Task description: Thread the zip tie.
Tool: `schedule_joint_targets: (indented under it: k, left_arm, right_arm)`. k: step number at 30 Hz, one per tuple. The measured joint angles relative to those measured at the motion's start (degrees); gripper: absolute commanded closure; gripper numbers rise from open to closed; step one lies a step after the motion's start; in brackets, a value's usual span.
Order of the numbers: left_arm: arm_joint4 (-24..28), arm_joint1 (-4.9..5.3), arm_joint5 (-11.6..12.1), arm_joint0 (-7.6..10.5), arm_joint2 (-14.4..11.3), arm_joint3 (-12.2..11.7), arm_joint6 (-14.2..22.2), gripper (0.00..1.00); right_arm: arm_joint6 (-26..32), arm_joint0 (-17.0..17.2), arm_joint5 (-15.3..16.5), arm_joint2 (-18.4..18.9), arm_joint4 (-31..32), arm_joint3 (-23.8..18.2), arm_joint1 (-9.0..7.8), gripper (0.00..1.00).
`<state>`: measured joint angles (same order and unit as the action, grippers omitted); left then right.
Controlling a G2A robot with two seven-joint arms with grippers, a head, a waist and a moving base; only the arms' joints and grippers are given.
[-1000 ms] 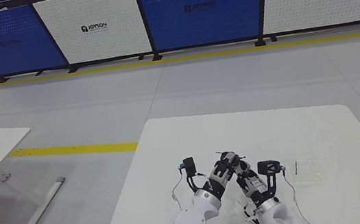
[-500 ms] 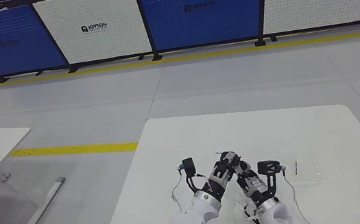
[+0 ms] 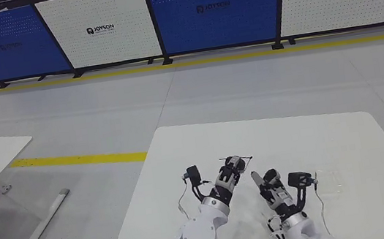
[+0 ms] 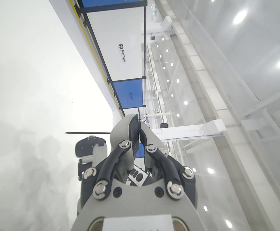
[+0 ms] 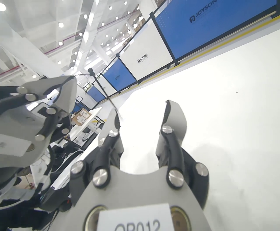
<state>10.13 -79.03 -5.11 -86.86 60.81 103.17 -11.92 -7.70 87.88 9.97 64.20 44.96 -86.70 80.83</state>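
Right pincer point(image 5: 142, 108) open, 2 fingers spread wide, white table point(image 5: 207, 91) under and ahead of it. Thin black zip tie point(image 5: 102, 89) slants from just beside 1 fingertip point(image 5: 114, 116) up to its head, then bends over to the tip of the left pincer point(image 5: 73, 82), close beside the right one. Can't tell if the strap touches that fingertip. Blue and white fence panels point(image 5: 196, 28) far ahead.

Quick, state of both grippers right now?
Left gripper: closed on the thin black plastic zip tie.
Right gripper: open, holding nothing.
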Motion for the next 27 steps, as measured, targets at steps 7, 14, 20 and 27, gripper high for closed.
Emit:
schedule_joint_targets:
  k: [7,14,20,27]
  left_arm:
    - [1.4,-0.01,-0.7,0.42,2.7,-2.5,-2.1,1.0]
    - [3.7,-0.16,-0.3,0.38,4.0,-5.2,-3.0,1.0]
    - [4.5,-0.5,0.1,1.23,4.0,-8.5,-4.8,1.0]
    - [5.8,-0.84,1.2,2.16,3.7,-11.2,-5.5,1.0]
  right_arm:
    - [-4.9,4.3,5.6,5.5,-5.2,-3.3,-0.87,0.0]
    - [-9.2,9.7,9.6,12.5,-11.5,-7.3,-1.77,0.0]
    - [-11.5,14.0,9.5,16.1,-16.0,-11.4,-2.6,0.0]
    - [-10.7,15.5,9.5,17.4,-18.3,-12.6,-3.23,0.0]
